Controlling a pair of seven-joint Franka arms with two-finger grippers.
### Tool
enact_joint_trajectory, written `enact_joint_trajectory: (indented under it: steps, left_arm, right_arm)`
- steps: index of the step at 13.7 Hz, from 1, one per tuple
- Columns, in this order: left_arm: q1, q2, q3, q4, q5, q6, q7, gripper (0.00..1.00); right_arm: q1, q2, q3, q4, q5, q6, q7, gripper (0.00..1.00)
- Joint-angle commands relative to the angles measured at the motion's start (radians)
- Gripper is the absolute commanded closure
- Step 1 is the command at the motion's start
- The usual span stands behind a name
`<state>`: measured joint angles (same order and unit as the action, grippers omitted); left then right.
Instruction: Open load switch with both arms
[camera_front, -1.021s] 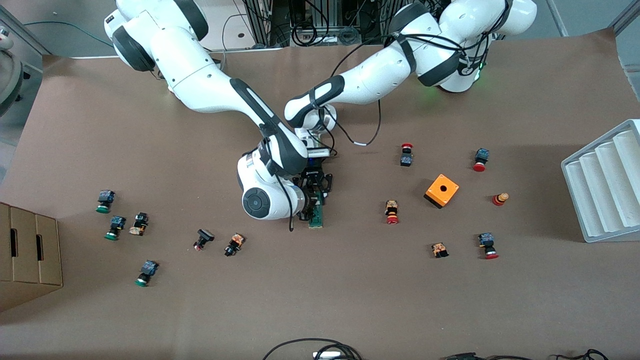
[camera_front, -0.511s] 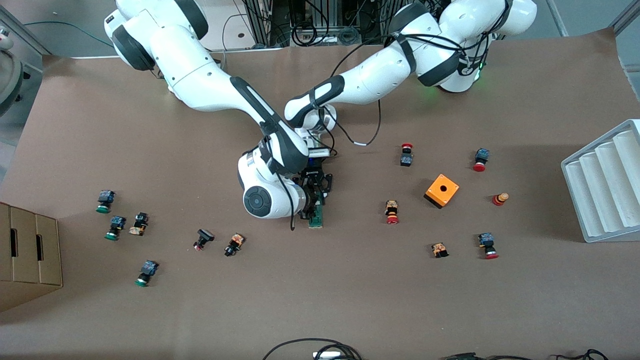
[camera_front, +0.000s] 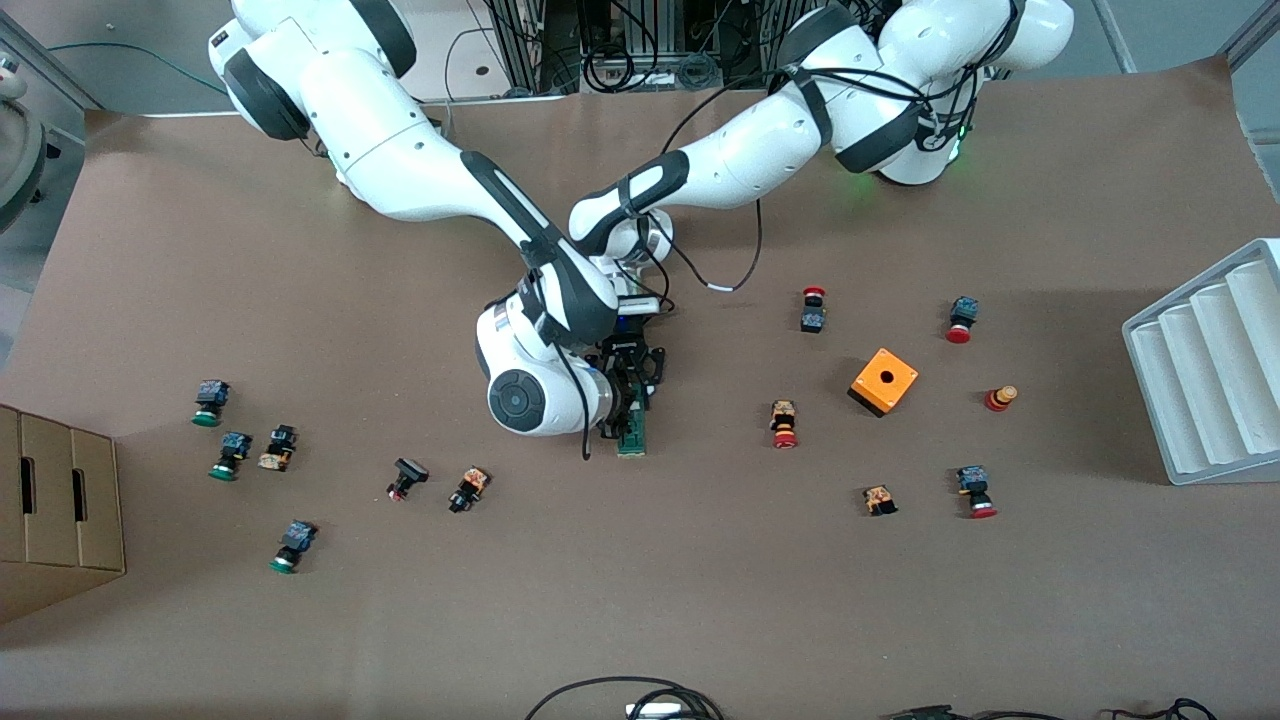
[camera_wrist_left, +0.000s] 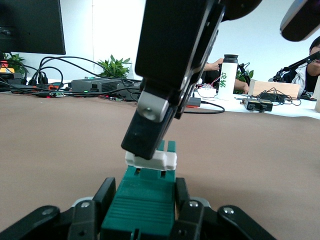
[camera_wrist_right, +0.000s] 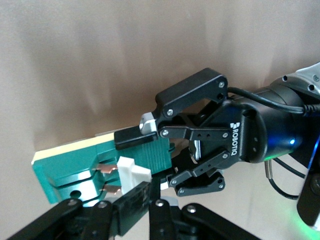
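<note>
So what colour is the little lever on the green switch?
White. The lever on the load switch shows best in the right wrist view.

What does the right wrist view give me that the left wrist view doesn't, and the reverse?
Right wrist view only: the copper contacts inside the load switch, and the whole left gripper clamped across the green body.

Left wrist view only: the right gripper coming down from above, shut on the white lever, with a white bottle in the room past the table.

Both: green switch body, white lever, brown table.
</note>
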<state>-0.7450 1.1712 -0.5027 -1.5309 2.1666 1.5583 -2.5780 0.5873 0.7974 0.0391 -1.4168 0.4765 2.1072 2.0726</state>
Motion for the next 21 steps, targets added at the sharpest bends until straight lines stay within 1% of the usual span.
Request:
enact_joint_trajectory:
  steps: [1, 2, 4, 5, 7, 14, 21]
  left_arm:
    - [-0.022, 0.117, -0.003, 0.025, 0.013, 0.017, -0.048, 0.45]
    - [-0.022, 0.119, -0.003, 0.025, 0.013, 0.017, -0.048, 0.45]
    - [-0.022, 0.12, -0.003, 0.025, 0.013, 0.016, -0.048, 0.44]
    - [-0.022, 0.122, -0.003, 0.025, 0.013, 0.016, -0.048, 0.44]
    - [-0.022, 0.123, -0.003, 0.025, 0.013, 0.014, -0.048, 0.41]
    - [-0.022, 0.125, -0.003, 0.025, 0.015, 0.014, -0.048, 0.44]
    - [-0.022, 0.137, -0.003, 0.028, 0.016, 0.014, -0.071, 0.44]
  right_arm:
    - [-0.007, -0.024, 0.004, -0.005, -0.036, 0.008, 0.01, 0.8]
    - [-0.007, -0.029, 0.004, -0.005, -0.038, 0.007, 0.009, 0.74]
    - [-0.009, -0.03, 0.004, -0.005, -0.05, 0.007, 0.01, 0.74]
    - [-0.009, -0.03, 0.004, -0.005, -0.052, 0.008, 0.01, 0.77]
    - [-0.007, -0.029, 0.004, -0.005, -0.067, 0.013, 0.009, 0.94]
    - [0.0, -0.009, 0.005, -0.016, -0.087, 0.054, 0.012, 0.95]
    - [0.04, -0.007, 0.007, -0.077, -0.095, 0.091, 0.014, 0.98]
